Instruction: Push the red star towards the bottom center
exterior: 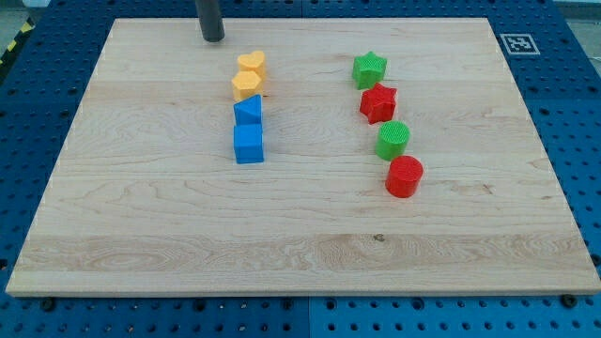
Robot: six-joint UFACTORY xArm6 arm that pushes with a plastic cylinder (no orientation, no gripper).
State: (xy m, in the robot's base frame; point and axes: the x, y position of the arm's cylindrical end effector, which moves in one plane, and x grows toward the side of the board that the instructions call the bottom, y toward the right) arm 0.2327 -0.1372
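Observation:
The red star (pixel 378 102) lies on the wooden board (pixel 141 216), right of centre, in a column of blocks. A green star (pixel 369 69) sits just above it, a green cylinder (pixel 392 140) just below it, and a red cylinder (pixel 404 176) lowest. My tip (pixel 213 38) stands near the board's top edge, left of centre, far to the left of the red star and above the yellow blocks. It touches no block.
A left column holds a yellow heart (pixel 251 65), a yellow pentagon-like block (pixel 247 85), a blue block (pixel 248 111) and a blue cube (pixel 249 144). A fiducial marker (pixel 516 42) sits at the top right corner. Blue perforated table surrounds the board.

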